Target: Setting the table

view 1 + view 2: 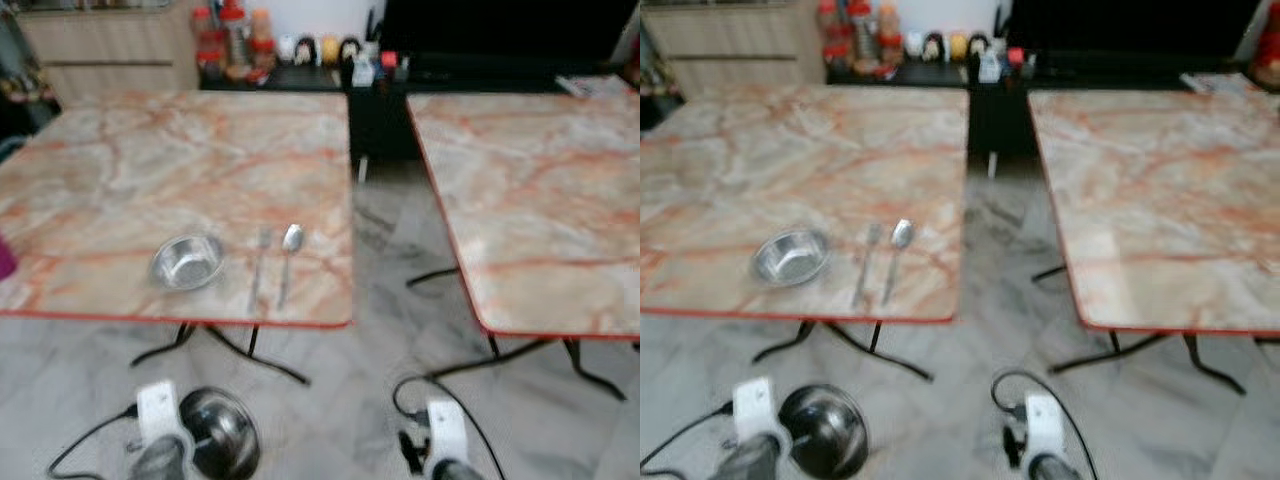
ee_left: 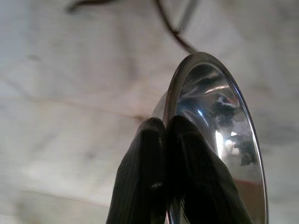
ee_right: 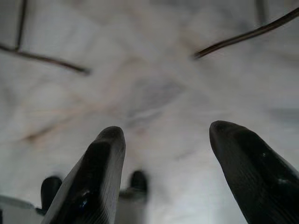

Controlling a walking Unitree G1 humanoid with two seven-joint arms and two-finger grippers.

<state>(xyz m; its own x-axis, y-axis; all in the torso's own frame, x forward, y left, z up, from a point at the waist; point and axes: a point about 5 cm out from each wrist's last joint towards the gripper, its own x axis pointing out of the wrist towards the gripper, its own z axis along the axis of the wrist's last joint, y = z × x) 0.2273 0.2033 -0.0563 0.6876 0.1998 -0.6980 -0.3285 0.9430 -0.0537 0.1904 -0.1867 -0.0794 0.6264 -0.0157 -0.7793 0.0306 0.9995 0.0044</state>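
1. Left gripper (image 2: 166, 154): lowest in the head views, at the robot's left, above the marble floor (image 1: 380, 330). Jaws pinched tight on the rim of a steel bowl (image 1: 220, 432), which hangs edge-up, probably so it can be carried to a place setting.
2. Right gripper (image 3: 166, 154): low at the robot's right, over the floor. Jaws spread wide, holding nothing; a free hand for a later item.
3. Left counter (image 1: 120, 170): marble-patterned top with a red edge, on folding black legs. Near its front edge lies one setting: a second steel bowl (image 1: 186, 262), upright, with a fork (image 1: 259, 268) just beside it and a spoon (image 1: 288, 260) beside the fork, both handles toward the robot, as a diner would find them.
4. Right counter (image 1: 540, 190): same pattern, well apart across an aisle; likely the next place to set.
5. Far sideboard (image 1: 290, 75): dark, carrying jars and small bottles; too blurred to identify.
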